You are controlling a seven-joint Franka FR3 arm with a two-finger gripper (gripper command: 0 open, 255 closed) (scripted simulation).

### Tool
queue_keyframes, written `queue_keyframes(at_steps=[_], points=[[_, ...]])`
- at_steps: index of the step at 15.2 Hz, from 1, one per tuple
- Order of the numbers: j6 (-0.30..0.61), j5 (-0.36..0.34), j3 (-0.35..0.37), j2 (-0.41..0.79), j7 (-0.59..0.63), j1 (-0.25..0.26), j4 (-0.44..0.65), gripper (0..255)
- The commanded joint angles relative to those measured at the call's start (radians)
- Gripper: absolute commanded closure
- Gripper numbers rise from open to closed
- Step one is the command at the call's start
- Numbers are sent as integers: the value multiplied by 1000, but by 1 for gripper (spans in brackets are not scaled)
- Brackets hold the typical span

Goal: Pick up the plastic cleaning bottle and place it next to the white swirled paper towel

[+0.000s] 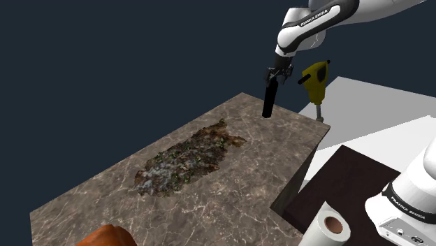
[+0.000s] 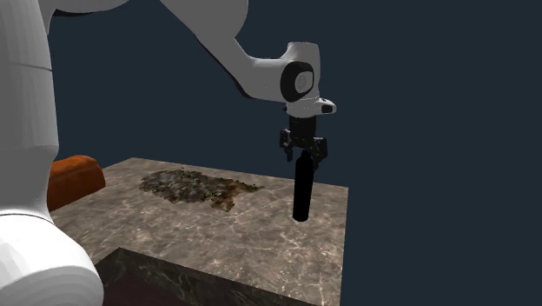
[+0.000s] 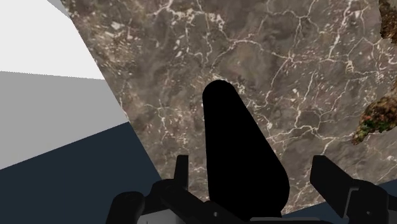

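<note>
**Pincer Is Open Around the Black Bottle Over the Stone Surface**

In the shoulder view, at the far left, an orange-brown lump [image 1: 103,237] is peeking in at the near corner of the brown stone surface [image 1: 258,164]. A little to the right, a messy patch [image 1: 185,157] of brown and green bits is lying in the middle of the surface. Further right, near the far corner, the white arm [image 1: 314,21] is reaching down. Its black pincer [image 1: 273,78] is open around the top of the bottle [image 1: 268,101]. The bottle is showing plain black, long and thin, and it is standing upright under the pincer. Its lower end is sitting on the stone. In the wrist view, the bottle is lying between the two black fingers [image 3: 332,181]. In the shoulder view, right of the bottle, a yellow tool [image 1: 316,75] is standing just past the corner. At the lower right of that view, the white paper towel roll [image 1: 331,229] is standing on a dark top [image 1: 349,175], well apart from the bottle.
</note>
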Motion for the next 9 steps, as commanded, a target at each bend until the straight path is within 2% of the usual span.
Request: queue_keyframes(at_steps=[1, 2, 9], points=[[0, 0, 0, 0, 0, 0, 0, 0], [0, 0, 0, 0, 0, 0, 0, 255], [0, 0, 0, 0, 0, 0, 0, 255]])
